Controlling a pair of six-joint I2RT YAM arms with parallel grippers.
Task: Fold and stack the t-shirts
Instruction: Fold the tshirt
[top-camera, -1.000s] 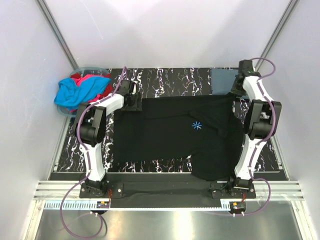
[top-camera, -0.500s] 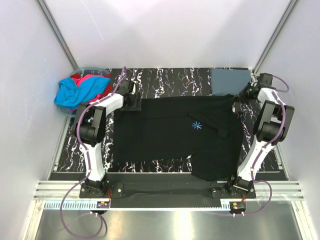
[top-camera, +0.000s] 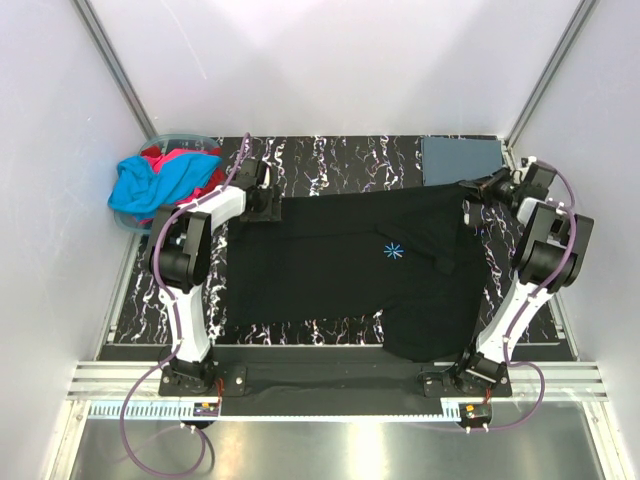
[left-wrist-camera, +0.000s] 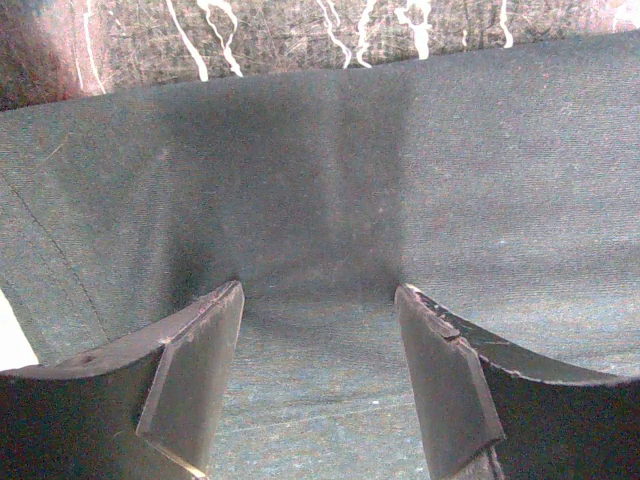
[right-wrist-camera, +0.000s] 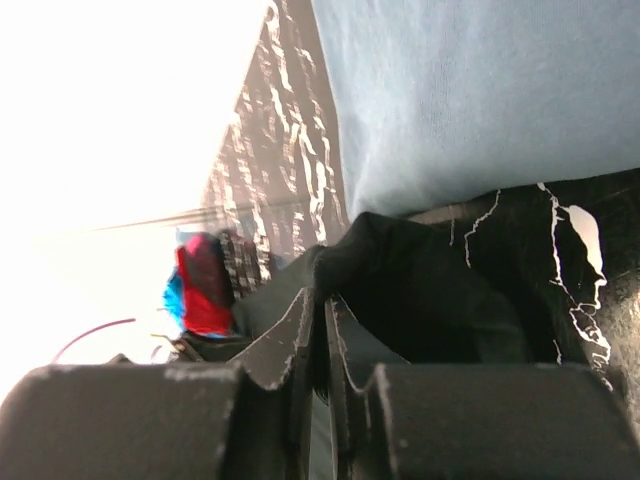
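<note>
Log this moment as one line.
left fingers open over black t-shirt, far-left edge | right fingers shut on its far-right corner | blue-grey shirt folded, far right

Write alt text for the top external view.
A black t-shirt lies spread on a marbled table. The right pincer grips its far right corner; the left pincer is open over its far left edge.
</note>
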